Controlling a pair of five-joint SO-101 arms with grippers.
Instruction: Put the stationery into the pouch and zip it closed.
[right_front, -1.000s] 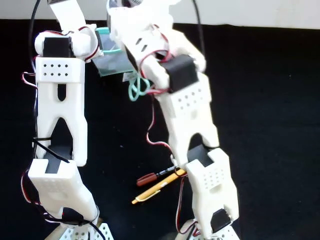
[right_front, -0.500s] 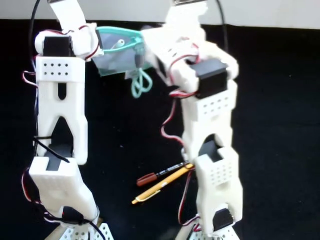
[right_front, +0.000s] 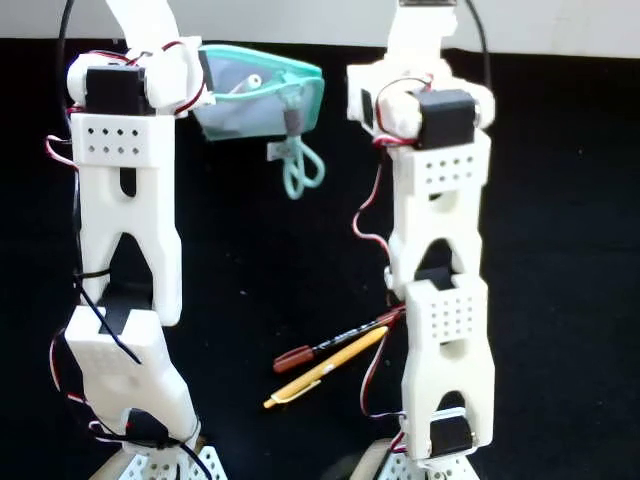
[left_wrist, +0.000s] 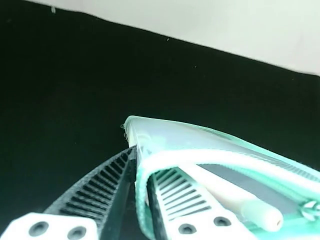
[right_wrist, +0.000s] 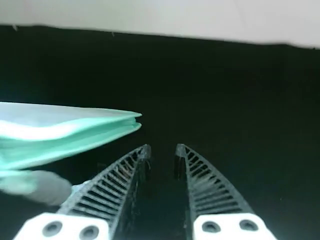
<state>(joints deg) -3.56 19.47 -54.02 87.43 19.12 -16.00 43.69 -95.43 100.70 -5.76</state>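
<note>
Pulling back, right hand (right_wrist: 161, 149) has left pouch (right_front: 250, 108).

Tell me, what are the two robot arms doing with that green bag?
The left gripper pinches one end of the green pouch and holds it up, with a white stick-shaped thing inside. The right gripper hangs open and empty beside it. A brown pen and a yellow pen lie on the black table, not yet packed.

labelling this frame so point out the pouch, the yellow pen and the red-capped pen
pouch (right_front: 245, 115): high view, on its clear side panel
yellow pen (right_front: 325, 370): high view, mid-barrel
red-capped pen (right_front: 293, 357): high view, on the red cap
</note>
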